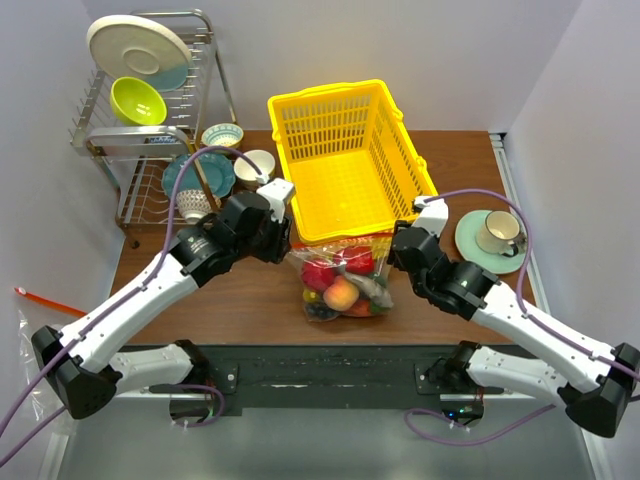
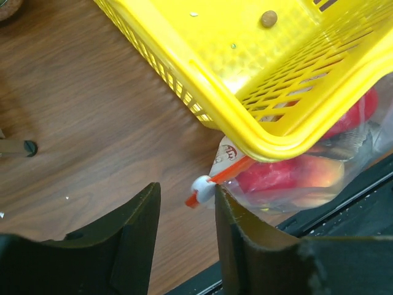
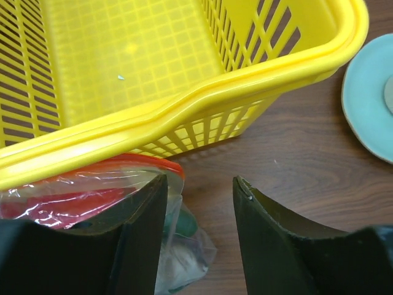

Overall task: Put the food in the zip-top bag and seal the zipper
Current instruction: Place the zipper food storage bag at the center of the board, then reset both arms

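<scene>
Overhead wide — wrists close, basket (image 1: 345,190) common

the food (image 1: 340,292) lies in the zip-top bag (image 1: 372,291) at frame centre, tucked under the lower edge of the basket (image 1: 350,170); dish rack (image 1: 130,140) upper left.

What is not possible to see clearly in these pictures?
Left wrist: most of the zipper runs behind the yellow basket rim; sealed or not is unclear.
Top view: the zip-top bag mouth shows along the basket rim, but sealed or not is unclear.
Right wrist: a finger hides part of the bag; the edge cuts the saucer.
</scene>
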Controlling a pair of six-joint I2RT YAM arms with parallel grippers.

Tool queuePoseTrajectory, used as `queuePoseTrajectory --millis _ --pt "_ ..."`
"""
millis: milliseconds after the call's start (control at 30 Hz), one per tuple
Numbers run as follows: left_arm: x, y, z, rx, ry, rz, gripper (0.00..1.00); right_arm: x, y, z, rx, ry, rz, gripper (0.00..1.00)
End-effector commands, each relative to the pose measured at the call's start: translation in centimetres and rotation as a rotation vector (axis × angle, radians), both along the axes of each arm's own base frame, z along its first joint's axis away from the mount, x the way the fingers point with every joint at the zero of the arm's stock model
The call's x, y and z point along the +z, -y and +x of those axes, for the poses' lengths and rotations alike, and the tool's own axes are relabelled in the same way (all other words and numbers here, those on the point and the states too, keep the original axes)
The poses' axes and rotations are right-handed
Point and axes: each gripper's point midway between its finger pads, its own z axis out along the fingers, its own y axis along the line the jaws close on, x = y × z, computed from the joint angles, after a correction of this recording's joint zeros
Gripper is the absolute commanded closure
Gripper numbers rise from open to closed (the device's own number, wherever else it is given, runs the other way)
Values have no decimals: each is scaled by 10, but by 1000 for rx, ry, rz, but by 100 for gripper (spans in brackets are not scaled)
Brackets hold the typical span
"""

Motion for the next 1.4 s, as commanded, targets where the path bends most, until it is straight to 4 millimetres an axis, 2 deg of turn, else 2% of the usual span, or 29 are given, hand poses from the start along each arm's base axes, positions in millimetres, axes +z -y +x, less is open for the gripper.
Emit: queuePoseTrajectory --millis 0,33,67,133,167,267,300,333,400,433,467,500,533,633,667,833,1367 --pt "45 -8 3 34 110 -76 51 46 10 -1 -2 72 22 45" --pt "49 -12 -1 34 110 -76 50 59 11 -3 7 92 38 43" --pt "64 -15 -5 35 136 -101 49 67 15 -7 17 104 45 41" --pt "75 -21 -12 41 151 -124 45 84 17 -13 54 131 58 32" --pt "88 -26 -19 41 178 -157 44 90 17 -20 91 135 79 25" --pt "104 -36 -36 47 213 -242 28 103 18 -30 141 155 114 7" --pt "107 -39 -40 47 222 -268 14 105 20 -32 134 155 134 1" --pt "112 -40 -43 59 235 -314 12 107 21 -35 141 155 145 1" --pt "109 -48 -56 64 262 -377 8 108 24 -44 172 147 153 2" --pt "97 -47 -56 76 258 -405 7 104 26 -47 175 138 149 2" --pt "103 -56 -64 85 296 -458 7 103 28 -50 178 135 154 2" --pt "100 -58 -68 90 309 -483 6 105 32 -55 176 147 181 2" --pt "101 -59 -69 95 327 -520 6 98 33 -57 179 140 182 2" --pt "85 -66 -77 101 346 -557 5 91 43 -67 169 162 230 2" --pt "87 -69 -79 104 359 -571 5 89 46 -69 166 169 240 2" --pt "83 -72 -80 113 350 -552 5 81 58 -78 151 189 273 1" --pt "84 -74 -75 124 369 -533 6 71 63 -82 124 161 282 2"
